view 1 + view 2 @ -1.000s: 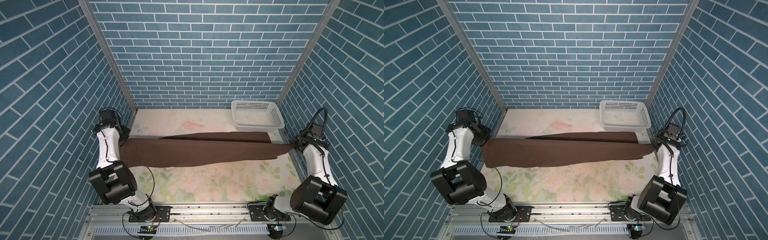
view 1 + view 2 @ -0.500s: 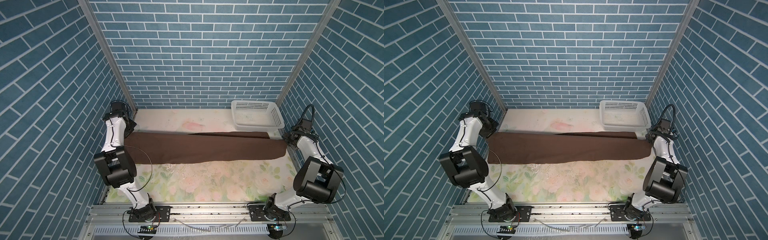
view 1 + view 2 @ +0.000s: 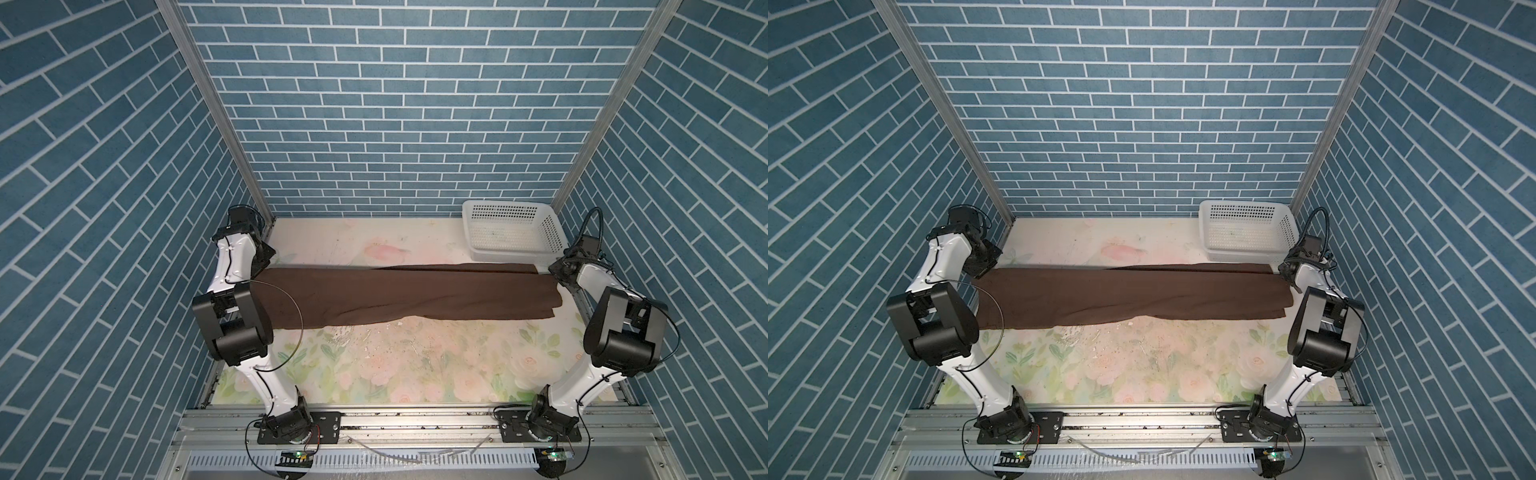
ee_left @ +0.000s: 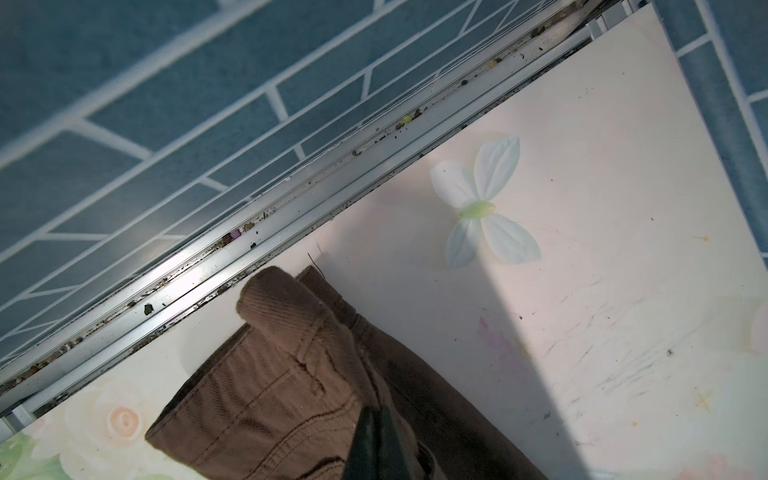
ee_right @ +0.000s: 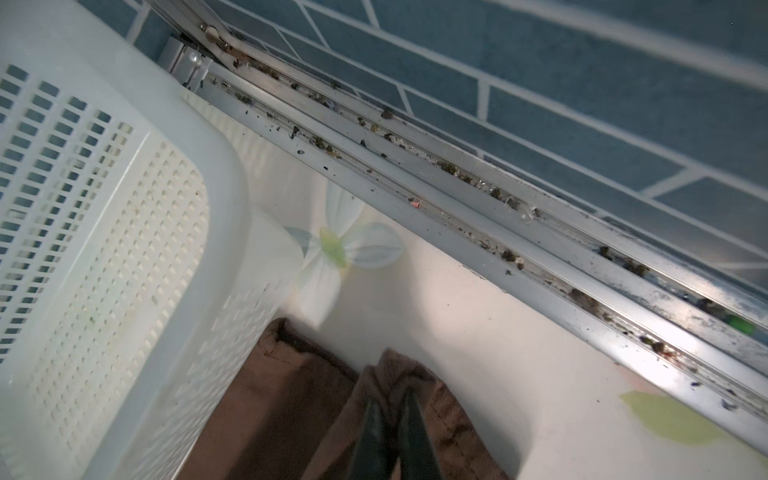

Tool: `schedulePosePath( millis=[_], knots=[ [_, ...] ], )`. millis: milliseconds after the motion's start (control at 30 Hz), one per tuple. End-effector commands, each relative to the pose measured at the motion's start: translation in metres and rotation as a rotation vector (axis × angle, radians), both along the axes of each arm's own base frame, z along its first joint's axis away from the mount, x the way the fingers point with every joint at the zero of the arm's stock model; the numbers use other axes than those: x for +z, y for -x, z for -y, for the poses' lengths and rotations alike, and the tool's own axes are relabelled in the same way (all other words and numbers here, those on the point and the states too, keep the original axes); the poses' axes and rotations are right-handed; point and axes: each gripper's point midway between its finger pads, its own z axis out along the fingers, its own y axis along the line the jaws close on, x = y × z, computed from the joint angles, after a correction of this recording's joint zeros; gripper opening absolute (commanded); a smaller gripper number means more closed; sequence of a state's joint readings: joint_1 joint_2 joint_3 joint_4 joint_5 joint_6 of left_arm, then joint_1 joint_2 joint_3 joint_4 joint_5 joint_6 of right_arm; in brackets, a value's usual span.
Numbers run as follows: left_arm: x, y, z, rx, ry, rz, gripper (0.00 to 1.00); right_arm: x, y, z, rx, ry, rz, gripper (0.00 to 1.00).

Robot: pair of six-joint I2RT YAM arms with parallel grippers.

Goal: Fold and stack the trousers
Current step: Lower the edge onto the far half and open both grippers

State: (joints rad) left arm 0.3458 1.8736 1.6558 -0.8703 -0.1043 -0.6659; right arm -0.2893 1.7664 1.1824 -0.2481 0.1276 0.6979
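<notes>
The left claw (image 4: 376, 415) pinches the trousers (image 3: 415, 295) at the waistband (image 4: 291, 365), the right claw (image 5: 390, 395) at the hems (image 5: 440, 407); opposed grips stretch them flat along the worktop (image 3: 374, 374).

Trousers (image 3: 395, 295): soft brown cloth, matt, with a fine diagonal twill rib and stitched seams plain in the left wrist view. Basket (image 3: 552, 232): white perforated plastic, smooth with a faint sheen; table (image 3: 415, 374): smooth flower-printed sheet, low gloss, scuffed and scratched. Edge rail (image 4: 266, 232): bare grooved metal, bright where lit, grit lying in its grooves; walls (image 3: 395, 104): matt, fine-grained brick-pattern covering.
</notes>
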Motion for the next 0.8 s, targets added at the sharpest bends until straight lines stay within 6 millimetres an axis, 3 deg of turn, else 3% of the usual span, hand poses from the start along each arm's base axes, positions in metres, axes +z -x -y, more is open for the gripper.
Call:
schedulePosePath(
  millis=[0,267,367,400,600,767],
  knots=[
    [0.002,-0.003,-0.044,0.094,-0.161,0.012,0.00,0.029,-0.015,0.046,-0.111,0.169,0.072,0.00],
    [-0.019,-0.010,-0.038,0.077,-0.149,-0.022,0.02,0.004,-0.026,0.036,-0.082,0.127,0.041,0.01],
    [-0.021,-0.015,-0.038,0.073,-0.140,-0.019,0.25,0.003,-0.035,0.034,-0.078,0.094,0.043,0.23],
    [-0.020,-0.018,-0.038,0.071,-0.138,-0.015,0.30,0.004,-0.038,0.034,-0.077,0.087,0.043,0.25],
    [0.008,-0.050,-0.038,0.016,-0.122,0.013,0.35,0.020,-0.042,0.037,-0.059,0.104,0.009,0.34],
    [0.036,-0.063,-0.016,-0.063,-0.114,0.065,0.33,0.033,-0.022,0.027,-0.034,0.099,0.013,0.38]
  ],
)
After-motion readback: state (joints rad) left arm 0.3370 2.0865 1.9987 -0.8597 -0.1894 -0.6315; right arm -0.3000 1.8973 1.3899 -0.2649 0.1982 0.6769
